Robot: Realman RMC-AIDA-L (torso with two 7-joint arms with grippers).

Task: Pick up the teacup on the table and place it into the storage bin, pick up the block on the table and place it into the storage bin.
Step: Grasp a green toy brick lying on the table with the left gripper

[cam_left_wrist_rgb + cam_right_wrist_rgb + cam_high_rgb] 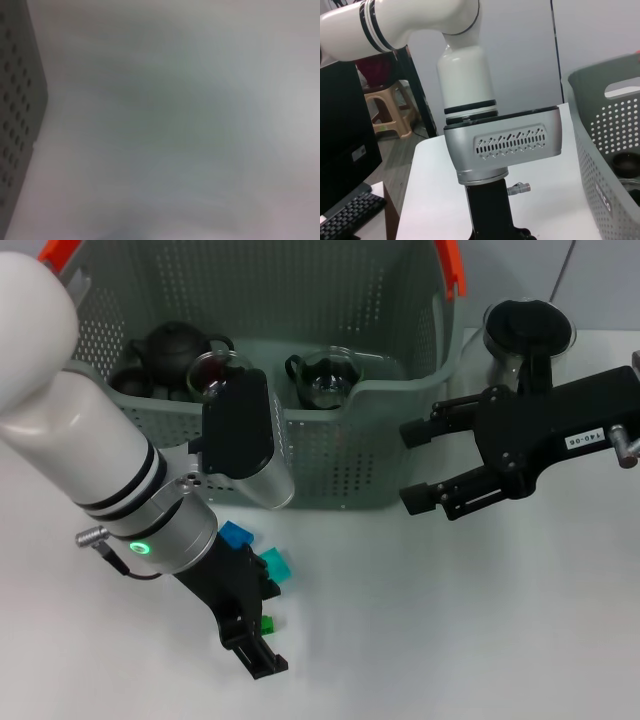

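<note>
Storage bin [330, 455] holds dark teapot [172, 348] and glass teacups [325, 375].

White tubular arms, black bands, silver wrist with green light; black pincers, right [425, 465] bearing white label.

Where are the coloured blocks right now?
In the head view, the blue block, teal block and green block lie on the table, in front of the storage bin, on the robot's left, beside the left pincer.
</note>
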